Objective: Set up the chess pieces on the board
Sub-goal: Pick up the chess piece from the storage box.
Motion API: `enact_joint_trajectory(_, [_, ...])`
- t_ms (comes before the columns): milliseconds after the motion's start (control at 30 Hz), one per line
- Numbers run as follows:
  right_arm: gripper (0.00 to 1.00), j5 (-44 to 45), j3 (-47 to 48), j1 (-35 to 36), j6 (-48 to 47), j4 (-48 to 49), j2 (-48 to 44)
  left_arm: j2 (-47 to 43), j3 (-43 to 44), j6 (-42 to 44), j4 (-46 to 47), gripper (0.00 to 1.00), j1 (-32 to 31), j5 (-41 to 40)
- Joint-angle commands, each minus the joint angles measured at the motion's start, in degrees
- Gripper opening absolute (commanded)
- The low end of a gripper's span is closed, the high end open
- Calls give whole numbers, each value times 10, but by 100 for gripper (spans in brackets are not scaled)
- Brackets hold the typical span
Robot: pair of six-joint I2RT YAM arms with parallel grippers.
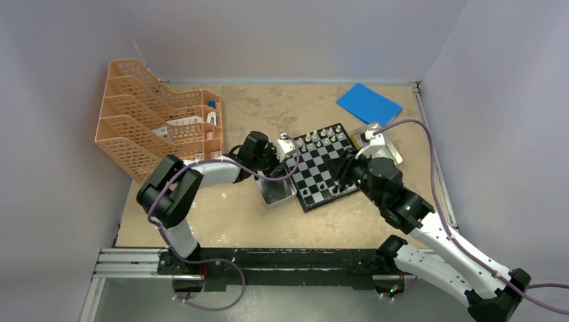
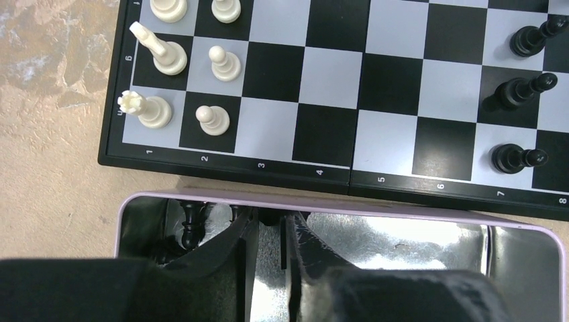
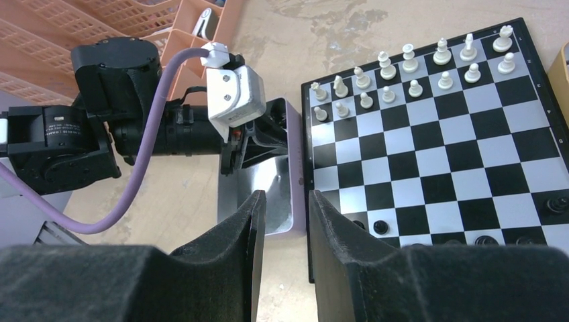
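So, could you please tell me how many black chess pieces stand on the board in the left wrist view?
3, all in file 7 of the board: a top piece, a middle piece and a bottom piece. Others may be outside the frame.

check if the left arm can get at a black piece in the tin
Probably yes: the left pincer is down inside the open tin, and a black piece sits just beside it, uncovered; a small sideways shift looks enough.

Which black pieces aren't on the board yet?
The black pieces in the silver tin, at and beside the left claw; the other black pieces stand on the board.
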Motion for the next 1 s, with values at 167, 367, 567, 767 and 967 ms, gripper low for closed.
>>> enact_joint_trajectory(167, [33, 1, -4, 3, -12, 35, 10, -11, 15, 4, 1, 4, 3, 18])
enact_joint_trajectory(367, [33, -9, -7, 3, -10, 42, 12, -49, 25, -30, -44, 1, 4, -15])
enact_joint_trajectory(567, [34, -16, -11, 3, 6, 38, 10, -103, 27, -80, -76, 0, 3, -40])
enact_joint_trajectory(767, [50, -23, -13, 3, 25, 26, -2, -154, 52, -131, -148, 0, 3, -13])
enact_joint_trajectory(967, [75, -17, 0, 3, 29, -3, -15, -219, 37, -161, -167, 0, -2, 67])
